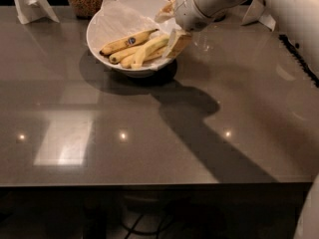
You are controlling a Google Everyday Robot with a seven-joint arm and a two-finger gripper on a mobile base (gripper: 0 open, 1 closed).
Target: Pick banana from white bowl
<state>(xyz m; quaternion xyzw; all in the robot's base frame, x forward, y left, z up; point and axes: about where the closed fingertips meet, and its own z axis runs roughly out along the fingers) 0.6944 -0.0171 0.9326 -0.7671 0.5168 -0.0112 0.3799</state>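
We hold our gripper (pixel 171 28) over the edge of the white bowl (pixel 107 21), and its two fingers stand wide apart with nothing between them. The banana (pixel 148 49), the long pale one, lies in the bowl just beside the lower finger, on the side toward the middle of the bowl, next to the banana with the blue sticker (pixel 124 43). We have not picked it up yet, so we think the grab and the lift are left to do.

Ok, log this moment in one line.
phase: pre-grasp | claw: open, over right rim of bowl, by banana end | banana: in bowl, not lifted
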